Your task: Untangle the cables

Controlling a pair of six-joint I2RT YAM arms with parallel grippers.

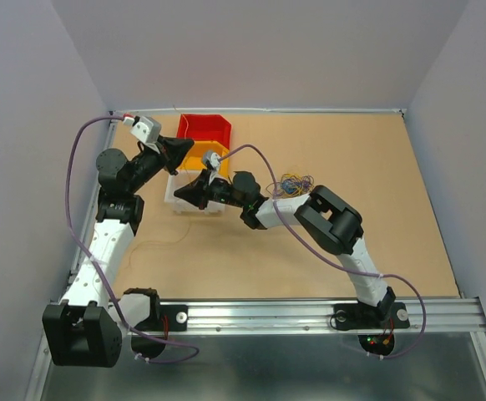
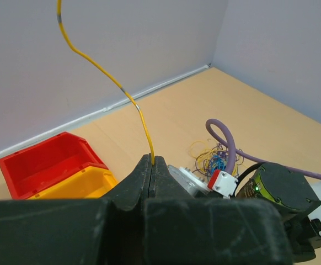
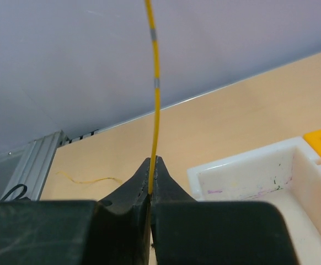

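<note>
A yellow cable (image 2: 108, 74) with grey bands rises from my left gripper (image 2: 152, 159), whose jaws are shut partway along it. In the right wrist view the same yellow cable (image 3: 156, 94) stands straight up from my right gripper (image 3: 153, 160), also pinched shut on it. From above, the left gripper (image 1: 186, 150) hangs over the bins and the right gripper (image 1: 179, 193) points left over the white bin. A loose clump of purple, yellow and blue cables (image 1: 296, 182) lies on the table behind the right arm; the same clump (image 2: 215, 159) shows in the left wrist view.
A red bin (image 1: 204, 127), a yellow bin (image 1: 201, 155) and a white bin (image 1: 194, 204) stand in a row at the back left. The tail of the held yellow cable lies on the table by the left arm. Grey walls enclose three sides.
</note>
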